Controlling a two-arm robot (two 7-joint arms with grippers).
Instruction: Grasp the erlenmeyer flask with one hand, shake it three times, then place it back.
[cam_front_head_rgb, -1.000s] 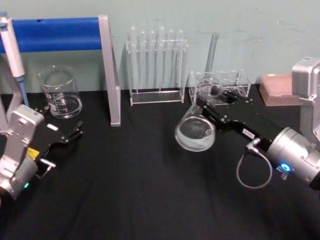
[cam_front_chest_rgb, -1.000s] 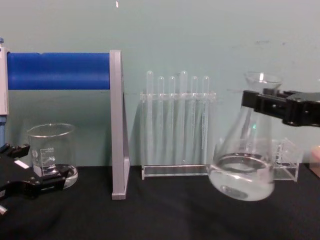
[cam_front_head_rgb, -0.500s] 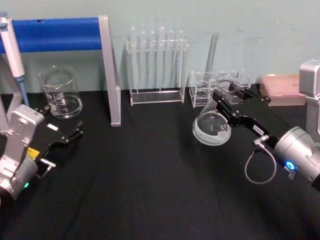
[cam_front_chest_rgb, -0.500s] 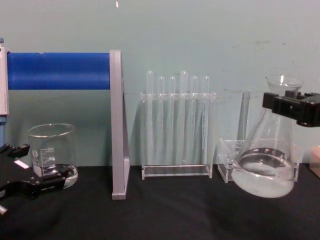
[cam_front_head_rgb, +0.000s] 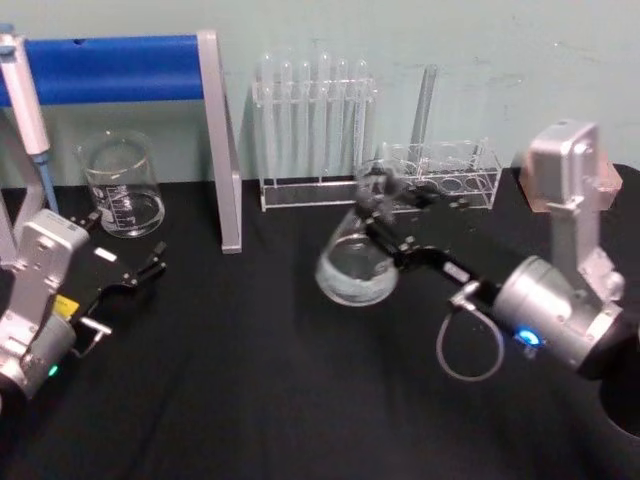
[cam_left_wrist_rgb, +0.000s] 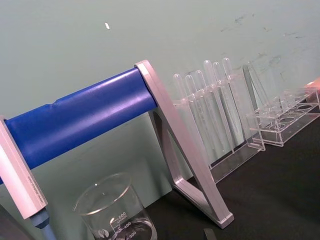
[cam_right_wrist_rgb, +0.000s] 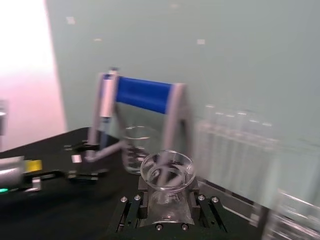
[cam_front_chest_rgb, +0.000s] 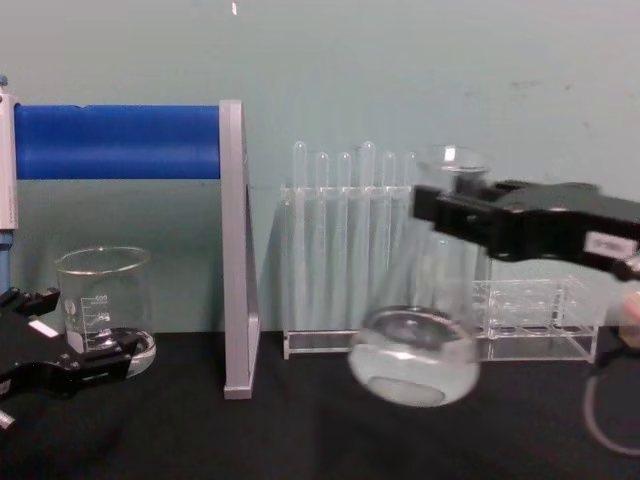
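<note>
The right gripper (cam_front_head_rgb: 379, 205) has its jaws clenched on the neck of the erlenmeyer flask (cam_front_head_rgb: 352, 268), holding it off the black desk (cam_front_head_rgb: 250, 400) near the middle of the work area. In the chest view the flask (cam_front_chest_rgb: 415, 355) hangs tilted, its flared rim up beside the black gripper (cam_front_chest_rgb: 450, 215) and its wide round base swung toward the robot's left, in front of the test tube rack (cam_front_chest_rgb: 350, 250). A little clear liquid sits in the bottom of the flask. From the right wrist view, the rim of the flask (cam_right_wrist_rgb: 166, 170) stands open just above the gripper (cam_right_wrist_rgb: 166, 200), a jaw pressed to each side of the neck.

Along the wall behind, the tall rack of test tubes (cam_front_head_rgb: 312, 130) stands between a blue-barred stand (cam_front_head_rgb: 120, 68) and a low clear rack (cam_front_head_rgb: 450, 170). A graduated glass beaker (cam_front_head_rgb: 122, 190) stands upright under the blue bar, well apart from the flask.

The left gripper (cam_front_head_rgb: 125, 240) hangs in the air at the robot's left, just in front of the beaker, its jaws released and holding nothing. The left wrist view looks past the beaker (cam_left_wrist_rgb: 115, 212) to the blue bar (cam_left_wrist_rgb: 80, 120).
</note>
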